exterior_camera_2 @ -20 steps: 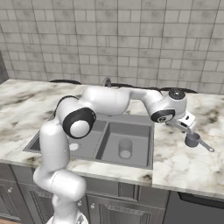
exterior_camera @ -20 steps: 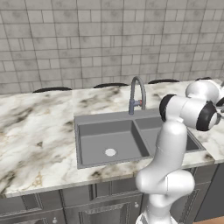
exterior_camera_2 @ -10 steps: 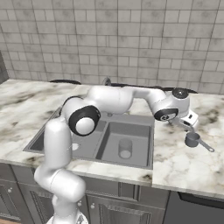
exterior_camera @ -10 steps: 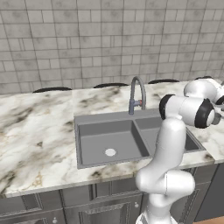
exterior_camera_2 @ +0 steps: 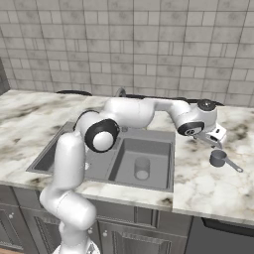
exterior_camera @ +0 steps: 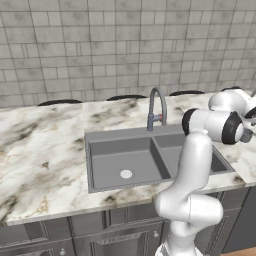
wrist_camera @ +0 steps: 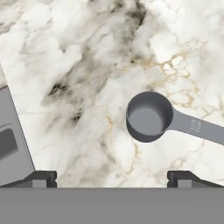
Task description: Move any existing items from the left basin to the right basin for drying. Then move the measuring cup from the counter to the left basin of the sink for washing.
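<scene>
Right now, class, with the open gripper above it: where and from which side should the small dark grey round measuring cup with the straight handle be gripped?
Probably from straight above, jaws closing across the round bowl of the small dark grey measuring cup. It sits upright and apart on the white marble counter, mouth up. Its thin flat handle lies low, offering less to pinch. The gripper is open.

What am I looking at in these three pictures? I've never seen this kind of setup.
A white robot arm works at a rendered kitchen sink. Two pictures come from cameras behind the arm, left and right; the third looks along its hand. The gripper is open and holds nothing, hovering above a dark measuring cup that lies on the marble counter right of the sink. A clear tumbler sits in the narrower right basin. The wider left basin holds nothing but its drain.
</scene>
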Available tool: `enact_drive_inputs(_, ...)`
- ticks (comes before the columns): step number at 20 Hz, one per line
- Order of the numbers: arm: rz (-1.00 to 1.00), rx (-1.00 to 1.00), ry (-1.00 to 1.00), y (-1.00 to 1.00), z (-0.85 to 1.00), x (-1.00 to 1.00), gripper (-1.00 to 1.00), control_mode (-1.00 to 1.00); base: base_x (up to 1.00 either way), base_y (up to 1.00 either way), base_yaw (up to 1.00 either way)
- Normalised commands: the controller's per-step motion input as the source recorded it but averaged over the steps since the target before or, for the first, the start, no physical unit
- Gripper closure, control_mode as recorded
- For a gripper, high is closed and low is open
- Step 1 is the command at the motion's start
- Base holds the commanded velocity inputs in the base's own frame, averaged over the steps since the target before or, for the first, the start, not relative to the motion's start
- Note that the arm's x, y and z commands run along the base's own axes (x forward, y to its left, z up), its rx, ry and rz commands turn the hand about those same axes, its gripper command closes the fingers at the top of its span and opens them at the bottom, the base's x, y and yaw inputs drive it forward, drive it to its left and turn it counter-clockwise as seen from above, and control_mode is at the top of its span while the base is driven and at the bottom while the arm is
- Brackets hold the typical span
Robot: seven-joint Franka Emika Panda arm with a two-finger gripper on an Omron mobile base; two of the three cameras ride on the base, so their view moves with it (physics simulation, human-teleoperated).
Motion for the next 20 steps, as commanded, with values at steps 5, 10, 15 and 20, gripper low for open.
enact_drive_inputs(5,0.0,0.0,0.0,-0.13,-0.11,0.11,-1.0,-1.0,0.0,0.0,0.0)
enact_drive_inputs(10,0.0,0.0,0.01,-0.14,-0.11,0.01,-1.0,-1.0,0.0,0.0,0.0)
enact_drive_inputs(15,0.0,0.0,0.02,-0.09,-0.12,0.01,-1.0,-1.0,0.0,0.0,0.0)
enact_drive_inputs(20,0.0,0.0,0.02,-0.08,-0.13,0.07,-1.0,-1.0,0.0,0.0,0.0)
